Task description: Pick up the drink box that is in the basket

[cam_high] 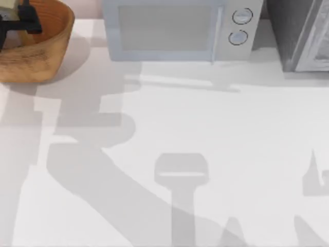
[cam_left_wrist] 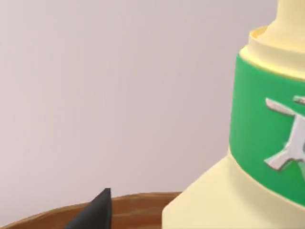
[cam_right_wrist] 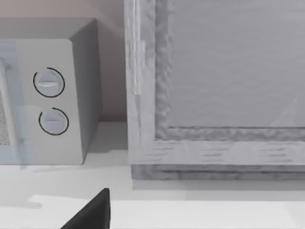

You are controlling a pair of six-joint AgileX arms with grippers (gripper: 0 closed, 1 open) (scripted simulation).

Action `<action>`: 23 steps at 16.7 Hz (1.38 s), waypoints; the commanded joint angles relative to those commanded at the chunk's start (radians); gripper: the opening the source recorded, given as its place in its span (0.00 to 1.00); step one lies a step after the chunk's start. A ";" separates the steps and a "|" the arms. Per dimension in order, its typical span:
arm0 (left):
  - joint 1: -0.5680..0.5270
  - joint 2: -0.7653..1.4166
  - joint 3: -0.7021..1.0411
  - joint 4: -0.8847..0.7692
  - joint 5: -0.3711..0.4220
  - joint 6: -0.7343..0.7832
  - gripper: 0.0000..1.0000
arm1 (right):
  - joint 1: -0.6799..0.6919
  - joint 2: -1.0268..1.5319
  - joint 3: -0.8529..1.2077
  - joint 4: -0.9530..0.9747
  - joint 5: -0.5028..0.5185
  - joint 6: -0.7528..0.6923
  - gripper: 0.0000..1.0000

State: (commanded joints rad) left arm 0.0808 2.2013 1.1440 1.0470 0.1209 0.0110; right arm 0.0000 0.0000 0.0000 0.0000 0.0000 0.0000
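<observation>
Left wrist view, nearest first: a black tip of the left gripper [cam_high: 20, 18] is poking in low, right at the basket [cam_high: 36, 49] rim. Can't tell if this gripper is open or closed. Can't tell whether it is touching anything either.

Just past that tip, the drink box [cam_left_wrist: 214, 200] is standing upright inside the basket, close to the camera. It is showing a pale yellow body, a stepped narrower top and a green band carrying a silver mark (not a white and blue label). Behind it, a plain pale wall [cam_left_wrist: 119, 86] is taking up the background.

Top view: the white table [cam_high: 231, 144] is carrying arm shadows across its near and left parts. The orange-brown basket is sitting at the table's far left corner. The left gripper is hanging over the basket's interior, dark against the wood. The drink box under it is mostly hidden here.

To the right of the basket, at the back edge, a white microwave [cam_high: 169, 28] is sitting with its two round dials [cam_high: 241, 16] on its right side. A grey cabinet-like unit [cam_high: 300, 36] is standing beyond that, in the far right corner.

Right gripper [cam_right_wrist: 93, 212] is sitting idle over bare table (right wrist view). It is facing the gap between the microwave and the grey unit. Can't tell its open/closed state.
</observation>
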 joint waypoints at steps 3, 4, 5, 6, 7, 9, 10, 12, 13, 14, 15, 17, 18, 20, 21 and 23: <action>0.000 0.002 0.004 -0.002 0.000 0.000 1.00 | 0.000 0.000 0.000 0.000 0.000 0.000 1.00; 0.000 0.002 0.004 -0.002 0.000 0.000 1.00 | 0.000 0.000 0.000 0.000 0.000 0.000 1.00; 0.000 0.002 0.004 -0.002 0.000 0.000 0.92 | 0.000 0.000 0.000 0.000 0.000 0.000 1.00; 0.000 0.002 0.004 -0.002 0.000 0.000 0.85 | 0.000 0.000 0.000 0.000 0.000 0.000 1.00; 0.000 0.002 0.004 -0.002 0.000 0.000 0.77 | 0.000 0.000 0.000 0.000 0.000 0.000 1.00; 0.000 0.002 0.004 -0.002 0.000 0.000 0.62 | 0.000 0.000 0.000 0.000 0.000 0.000 1.00; 0.000 0.002 0.004 -0.002 0.000 0.000 0.55 | 0.000 0.000 0.000 0.000 0.000 0.000 1.00; 0.000 0.002 0.004 -0.002 0.000 0.000 0.40 | 0.000 0.000 0.000 0.000 0.000 0.000 1.00; 0.000 0.002 0.004 -0.002 0.000 0.000 0.32 | 0.000 0.000 0.000 0.000 0.000 0.000 1.00; 0.000 0.002 0.004 -0.002 0.000 0.000 0.25 | 0.000 0.000 0.000 0.000 0.000 0.000 1.00; 0.000 0.002 0.004 -0.002 0.000 0.000 0.17 | 0.000 0.000 0.000 0.000 0.000 0.000 1.00; 0.000 0.002 0.004 -0.002 0.000 0.000 0.02 | 0.000 0.000 0.000 0.000 0.000 0.000 1.00; 0.000 0.002 0.004 -0.002 0.000 0.000 0.00 | 0.000 0.000 0.000 0.000 0.000 0.000 1.00; 0.000 0.002 0.004 -0.002 0.000 0.000 0.00 | 0.000 0.000 0.000 0.000 0.000 0.000 1.00; 0.000 0.002 0.004 -0.002 0.000 0.000 0.00 | 0.000 0.000 0.000 0.000 0.000 0.000 1.00; 0.000 0.002 0.004 -0.002 0.000 0.000 0.00 | 0.000 0.000 0.000 0.000 0.000 0.000 1.00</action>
State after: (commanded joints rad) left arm 0.0806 2.2038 1.1484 1.0452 0.1208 0.0110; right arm 0.0000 0.0000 0.0000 0.0000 0.0000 0.0000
